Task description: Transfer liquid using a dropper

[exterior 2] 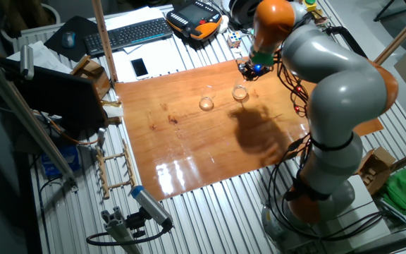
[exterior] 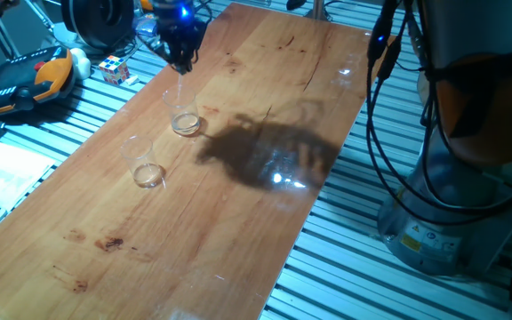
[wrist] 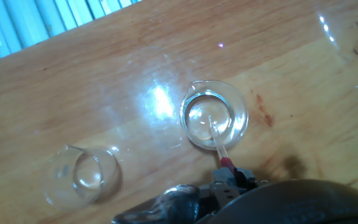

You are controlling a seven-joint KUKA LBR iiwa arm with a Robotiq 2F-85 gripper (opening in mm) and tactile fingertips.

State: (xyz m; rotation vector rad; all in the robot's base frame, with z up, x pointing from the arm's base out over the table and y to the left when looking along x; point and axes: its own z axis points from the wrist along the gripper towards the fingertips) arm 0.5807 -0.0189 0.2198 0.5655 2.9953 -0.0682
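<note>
In the hand view the dropper (wrist: 217,138) is seen held at its magenta end by the closed jaws of the gripper (wrist: 229,180), its tip lowered into the nearer cup (wrist: 214,115), where the liquid (wrist: 201,121) lies. A sideways drift could tip that light cup. The second cup (wrist: 82,176) stands well apart. The arm is reached across the table (exterior: 238,222), hand pointing downward.

The dropper (wrist: 217,138) is a thin, nearly clear tube with a small dark red end at the top; it stands tilted, its tip down inside a small clear cup (wrist: 214,114); the liquid (wrist: 199,119) lies there as a shallow, colourless, glinting layer; a second clear cup (wrist: 82,175) stands apart on the wooden table (wrist: 104,68).
</note>
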